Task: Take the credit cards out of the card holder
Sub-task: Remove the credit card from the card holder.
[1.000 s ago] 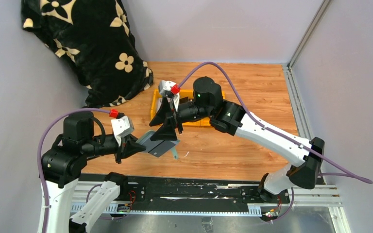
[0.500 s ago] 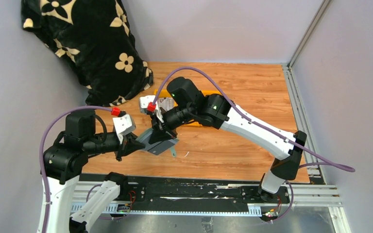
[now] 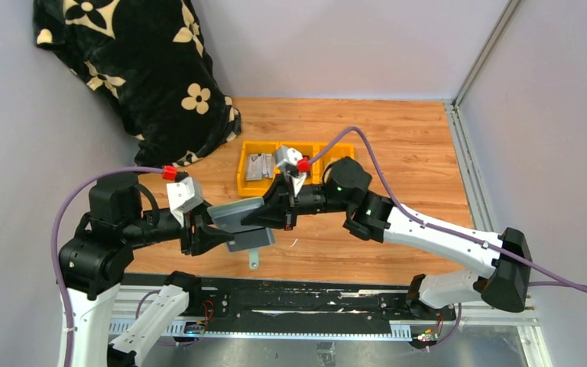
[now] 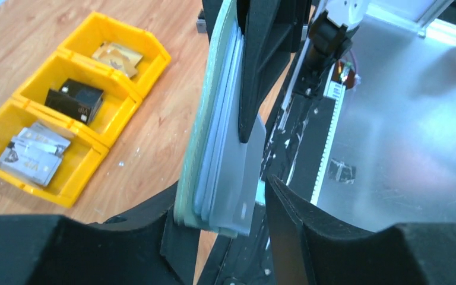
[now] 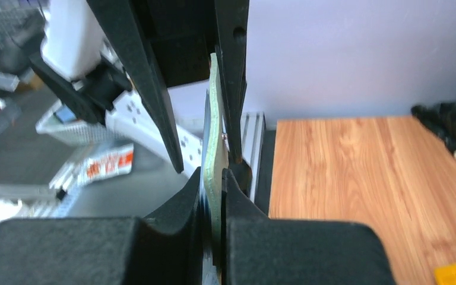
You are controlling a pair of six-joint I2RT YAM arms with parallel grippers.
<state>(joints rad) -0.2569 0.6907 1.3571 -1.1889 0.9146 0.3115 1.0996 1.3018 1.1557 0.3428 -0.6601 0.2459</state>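
Observation:
The grey-green card holder (image 3: 238,215) hangs in the air above the table's front edge, its lower flap (image 3: 251,240) and closing tab drooping. My right gripper (image 3: 254,217) is shut on the upper flap; the right wrist view shows the holder's thin green edge (image 5: 215,160) pinched between the jaws (image 5: 214,178). My left gripper (image 3: 218,232) is open around the holder (image 4: 214,136), which rests against one finger with a gap to the other. Layered blue-grey edges (image 4: 225,119) show inside; I cannot tell which are credit cards.
A row of yellow bins (image 3: 317,153) stands at mid-table. In the left wrist view they hold silver cards (image 4: 32,157), a black card (image 4: 74,101) and a gold card (image 4: 119,54). A black flowered blanket (image 3: 137,69) fills the back left corner.
The right gripper came down onto the holder's upper flap and shut on it. The left gripper, which was shut on the holder, has opened. The lower flap now hangs loose.

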